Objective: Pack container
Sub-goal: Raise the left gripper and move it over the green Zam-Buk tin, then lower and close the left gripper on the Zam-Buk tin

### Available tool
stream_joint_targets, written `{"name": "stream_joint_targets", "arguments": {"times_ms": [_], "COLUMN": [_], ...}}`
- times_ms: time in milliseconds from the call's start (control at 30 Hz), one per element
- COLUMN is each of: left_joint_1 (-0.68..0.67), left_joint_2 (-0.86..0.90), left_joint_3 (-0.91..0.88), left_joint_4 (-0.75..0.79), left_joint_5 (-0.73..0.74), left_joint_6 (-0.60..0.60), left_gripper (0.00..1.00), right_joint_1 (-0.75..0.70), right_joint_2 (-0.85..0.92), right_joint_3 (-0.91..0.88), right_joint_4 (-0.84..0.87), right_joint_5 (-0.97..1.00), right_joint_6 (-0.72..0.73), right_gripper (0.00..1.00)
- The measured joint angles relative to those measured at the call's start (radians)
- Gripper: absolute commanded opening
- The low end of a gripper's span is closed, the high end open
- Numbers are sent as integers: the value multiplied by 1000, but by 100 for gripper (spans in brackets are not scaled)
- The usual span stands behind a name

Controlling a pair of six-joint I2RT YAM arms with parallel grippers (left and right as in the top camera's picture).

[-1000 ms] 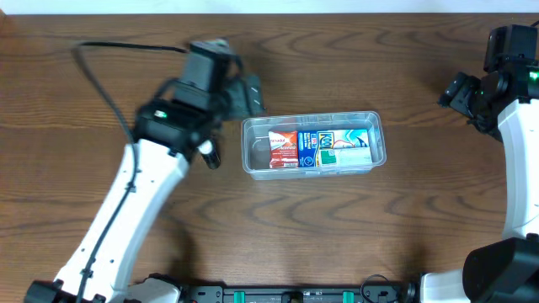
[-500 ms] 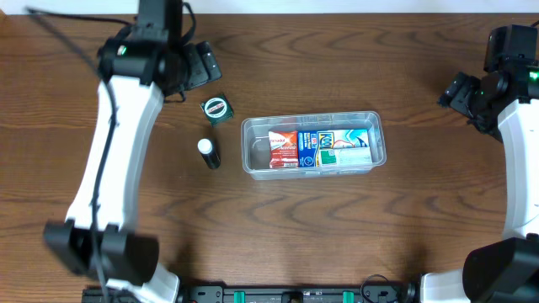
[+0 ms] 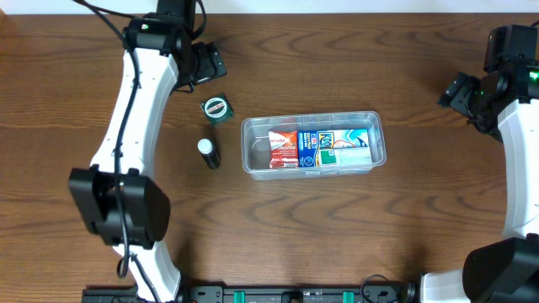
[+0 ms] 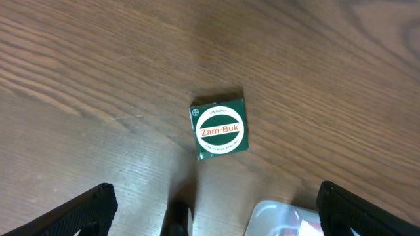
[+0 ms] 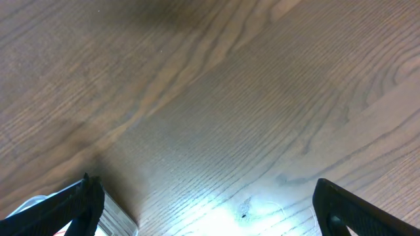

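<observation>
The clear plastic container [image 3: 376, 126] sits mid-table and holds a red-and-white packet [image 3: 284, 149] and a blue-and-green packet [image 3: 340, 147]. Its corner shows in the left wrist view [image 4: 275, 219]. A green Zam-Buk box [image 3: 216, 108] lies left of the container, and also shows in the left wrist view [image 4: 220, 128]. A small dark bottle with a white cap [image 3: 208, 153] stands below the box. My left gripper [image 3: 208, 64] is open and empty, up and left of the green box. My right gripper [image 3: 459, 93] is open and empty at the far right.
A black cable [image 3: 101, 12] runs along the top of the left arm. The right arm's base [image 3: 505, 273] stands at the lower right.
My left arm has swung back and left, away from the container, uncovering the green box and the small bottle. The right arm has not moved.
</observation>
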Motion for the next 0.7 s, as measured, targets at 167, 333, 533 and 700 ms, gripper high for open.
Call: {"name": "stream_joint_targets", "arguments": {"times_ms": [167,333,533,700], "left_joint_1": [0,0,0,-4], "left_joint_2": [96,183,231,254], "left_joint_3": [2,2,2,2], "left_joint_4": [1,1,19,45], "left_joint_5": [0,0,0,0], "left_joint_6": [0,0,0,0], "left_gripper": [98,98,98,98], "right_joint_1": [0,0,0,0], "right_joint_2": [0,0,0,0], "right_joint_3": [0,0,0,0], "right_joint_4": [0,0,0,0], "right_joint_5": [0,0,0,0], "right_joint_6": [0,0,0,0], "right_gripper": [99,99,99,99]}}
